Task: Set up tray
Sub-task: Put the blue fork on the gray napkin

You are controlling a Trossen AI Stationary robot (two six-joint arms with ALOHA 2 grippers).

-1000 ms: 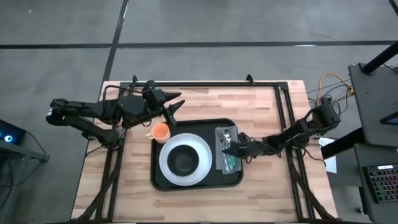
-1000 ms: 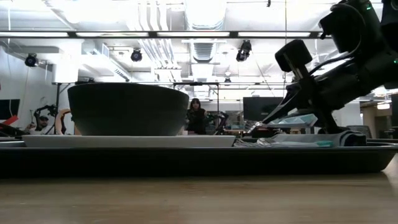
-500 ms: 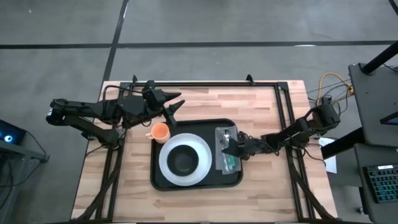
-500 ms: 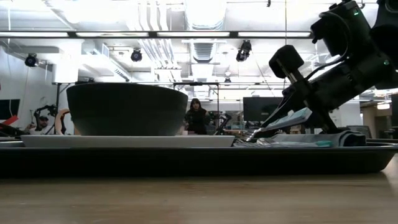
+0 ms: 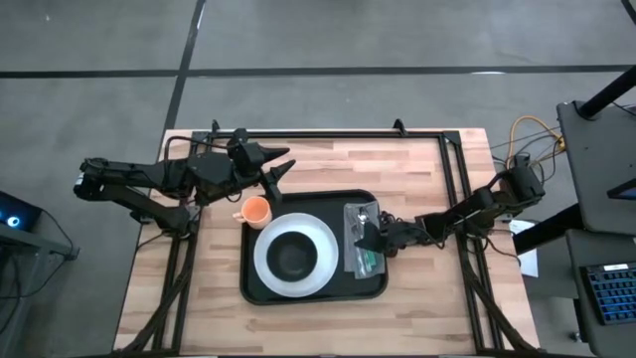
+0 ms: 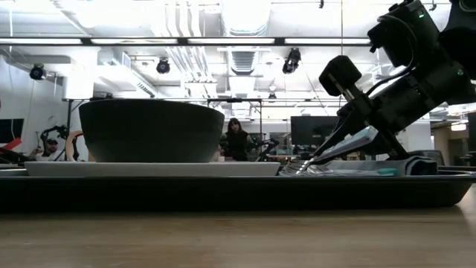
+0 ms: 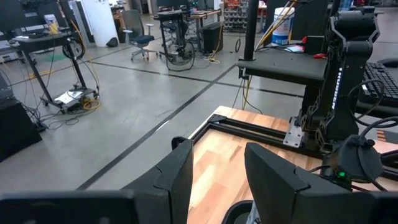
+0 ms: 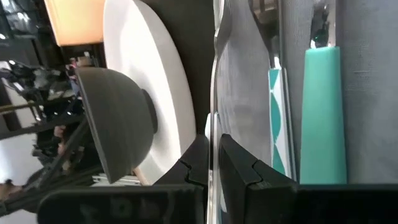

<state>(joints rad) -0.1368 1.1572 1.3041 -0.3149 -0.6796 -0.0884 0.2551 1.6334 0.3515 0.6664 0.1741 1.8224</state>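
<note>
Sitting on wood, black round-cornered rimmed tray (image 5: 260,289) carries plate (image 5: 268,261).

The tray (image 5: 260,288) is black, and the plate (image 5: 268,264) on it is plain white. The bowl (image 5: 293,257) reads dark grey to black, matte, with no pattern. The cup (image 5: 256,210) is orange. The napkin (image 8: 367,81) is grey with a fine weave. One piece of cutlery on it has a solid teal handle (image 8: 320,112); the next handle (image 8: 278,118) is white with teal triangles, though only part of it shows, so the pattern may be something else. The table (image 5: 328,164) is pale butcher-block wood in light and tan strips. Both arms and their fingers (image 7: 180,171) are black. The floor (image 5: 397,40) is grey, crossed by dark lines.
</note>
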